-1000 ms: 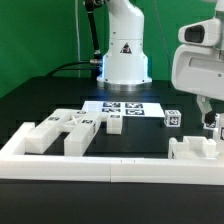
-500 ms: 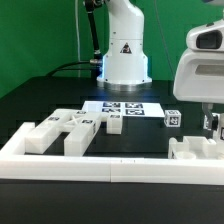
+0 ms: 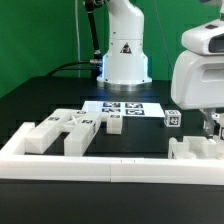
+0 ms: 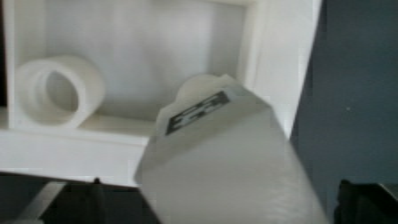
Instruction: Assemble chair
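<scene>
While I hang over the table's four o'clock side (dial laid flat in the exterior view, twelve at the arm's base), gripper (image 3: 211, 124): jaws spread wide and holding nothing. The wrist view shows a gap on each side of the tagged block (image 4: 222, 150) between them.
Tagged block: chunky, white, tilted, with a tag on its end face. It stands behind the chair frame (image 3: 193, 150); I cannot tell whether it is seated in it.
Chair frame: open white box with a round ring (image 4: 59, 92) inside, at four o'clock, just behind the rail (image 3: 100, 166).
Other pieces: loose blocks (image 3: 72, 134) at eight to nine o'clock; small cube (image 3: 172, 118) at two o'clock, near the marker board (image 3: 125, 107).
Feel, as I judge it: hard, stiff plastic, light and not fragile, but smooth enough to slip or twist.
Where to hold: across the two flat long sides near mid-length, clear of the tag, squeezing squarely.
</scene>
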Motion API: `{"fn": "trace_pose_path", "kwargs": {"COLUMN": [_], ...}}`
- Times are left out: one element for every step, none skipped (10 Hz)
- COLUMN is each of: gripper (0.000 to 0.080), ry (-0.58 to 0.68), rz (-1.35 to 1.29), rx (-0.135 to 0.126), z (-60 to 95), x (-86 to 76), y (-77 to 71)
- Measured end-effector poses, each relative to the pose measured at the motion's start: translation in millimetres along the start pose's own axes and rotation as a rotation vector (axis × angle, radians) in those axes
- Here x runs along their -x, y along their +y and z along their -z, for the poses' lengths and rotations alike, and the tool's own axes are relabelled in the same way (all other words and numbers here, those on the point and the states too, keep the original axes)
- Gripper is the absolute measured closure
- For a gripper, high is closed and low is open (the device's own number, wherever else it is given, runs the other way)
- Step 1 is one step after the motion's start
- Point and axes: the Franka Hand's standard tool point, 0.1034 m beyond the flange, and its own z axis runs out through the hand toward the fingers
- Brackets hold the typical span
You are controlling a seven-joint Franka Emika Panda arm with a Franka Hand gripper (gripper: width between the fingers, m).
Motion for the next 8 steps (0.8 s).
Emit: {"fn": "trace_pose_path", "kwargs": {"gripper": [0.015, 0.015, 0.015, 0.015, 0.015, 0.015, 0.015, 0.0283], "ry": [0.005, 0.011, 0.013, 0.011, 0.017, 0.02, 0.02, 0.019], "rz": [0.086, 0.133, 0.223, 0.279, 0.28, 0.281, 0.28, 0.28], "rx": [0.008, 0.012, 0.017, 0.02, 0.022, 0.024, 0.025, 0.025], "z": [1.5, 1.6, 0.8, 0.8, 0.8, 0.7, 0.6, 0.0], "x": [2.6, 5.5, 7.6, 8.0, 7.3, 6.9, 6.9, 7.1], "y": [-0.8, -1.5, -1.2, -0.2, 1.0, 1.1, 0.9, 1.3]}}
